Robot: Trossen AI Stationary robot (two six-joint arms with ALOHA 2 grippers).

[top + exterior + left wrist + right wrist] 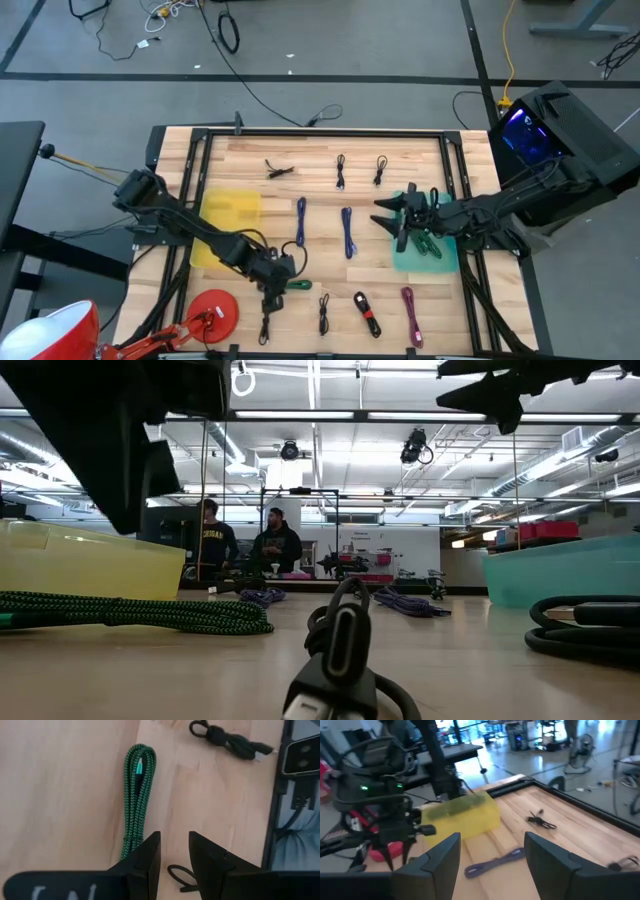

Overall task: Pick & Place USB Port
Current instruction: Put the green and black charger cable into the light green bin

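– High view: where's my left gripper [275,283] rn?
– Low over the table's near edge, fingers parted, nothing held; green cable [298,285] lies just beside.
– Step?
– Approach, I reckon – next: centre on the coil, drop, clamp.
– Right gripper [392,222]?
– Open, empty, above the teal bin [445,259].

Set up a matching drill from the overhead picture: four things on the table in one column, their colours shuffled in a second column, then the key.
Things:
1. bin on the left arm's side
2. bin on the right arm's side
3. round dish near the front edge
4. braided cable by the left gripper

Colours:
A. red
B. green
C. yellow
D. teal

Pairs: 1-C, 2-D, 3-A, 4-B
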